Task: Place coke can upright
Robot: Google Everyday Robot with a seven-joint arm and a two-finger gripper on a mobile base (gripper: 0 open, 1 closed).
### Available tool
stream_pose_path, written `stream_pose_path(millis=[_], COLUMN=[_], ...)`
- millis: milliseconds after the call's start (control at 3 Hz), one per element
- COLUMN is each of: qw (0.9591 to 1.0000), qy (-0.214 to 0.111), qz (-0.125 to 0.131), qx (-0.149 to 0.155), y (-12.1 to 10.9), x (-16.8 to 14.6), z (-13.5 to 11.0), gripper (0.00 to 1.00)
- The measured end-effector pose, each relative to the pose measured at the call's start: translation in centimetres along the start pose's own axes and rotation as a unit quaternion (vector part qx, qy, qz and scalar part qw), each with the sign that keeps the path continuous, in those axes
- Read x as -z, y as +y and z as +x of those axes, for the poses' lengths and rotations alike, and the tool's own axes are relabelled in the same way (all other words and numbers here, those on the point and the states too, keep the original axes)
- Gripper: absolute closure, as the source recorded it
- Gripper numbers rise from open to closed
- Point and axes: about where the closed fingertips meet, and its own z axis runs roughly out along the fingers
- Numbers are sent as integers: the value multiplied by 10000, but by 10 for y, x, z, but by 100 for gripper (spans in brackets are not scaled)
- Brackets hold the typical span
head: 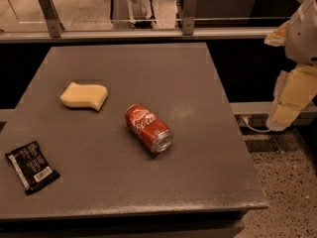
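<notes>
The coke can (pixel 148 128) is red with white script and lies on its side near the middle of the grey table (pixel 198 172). Its silver end faces the front right. My gripper (pixel 290 100) hangs at the far right of the camera view, off the table's right edge and above the floor. It is well apart from the can and holds nothing that I can see.
A yellow sponge (pixel 84 95) lies on the table left of the can. A black snack packet (pixel 31 166) lies near the front left edge. A metal rail (pixel 148 32) runs behind the table. Speckled floor (pixel 287 192) is on the right.
</notes>
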Motion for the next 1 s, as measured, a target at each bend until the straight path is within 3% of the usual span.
stream_pose_path(millis=[667,1000], qw=[10000,9997], qy=[-48,-84], qz=[-43,-202], qx=[-7,67], y=[-1,2], x=[-5,-24], z=[-14,-58], gripper=[0,0])
